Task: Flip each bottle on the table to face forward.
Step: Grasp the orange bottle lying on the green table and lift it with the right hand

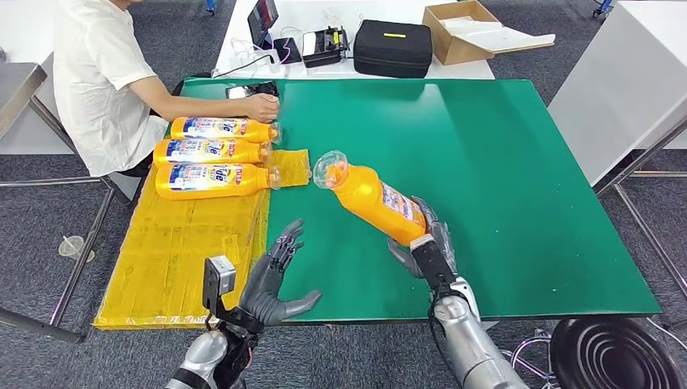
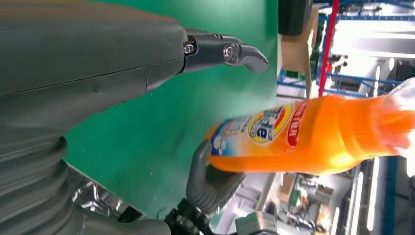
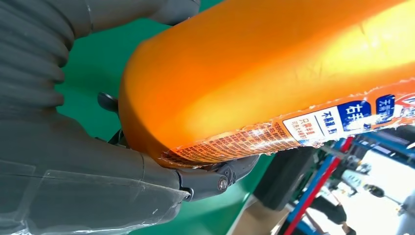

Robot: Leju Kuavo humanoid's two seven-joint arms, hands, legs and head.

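Observation:
My right hand (image 1: 424, 237) grips the base of an orange detergent bottle (image 1: 370, 198), lifted and tilted over the green table (image 1: 502, 162), its clear cap toward the far left. The left wrist view shows that bottle's (image 2: 313, 139) front label; the right wrist view shows the bottle (image 3: 274, 73) with small print on its back label, wrapped by my right hand (image 3: 98, 161). My left hand (image 1: 275, 279) hovers open near the table's front edge, fingers spread, with its fingertip (image 2: 244, 54) seen from the wrist. Three more orange bottles (image 1: 212, 154) lie side by side, labels up, at the far left.
A seated person rests a hand (image 1: 261, 106) on the table just beyond the farthest bottle. A yellow sheet (image 1: 186, 251) covers the table's left side. Behind the table stand a black case (image 1: 394, 47), a cardboard box (image 1: 466, 28) and electronics. A grey table (image 1: 616, 89) stands at right.

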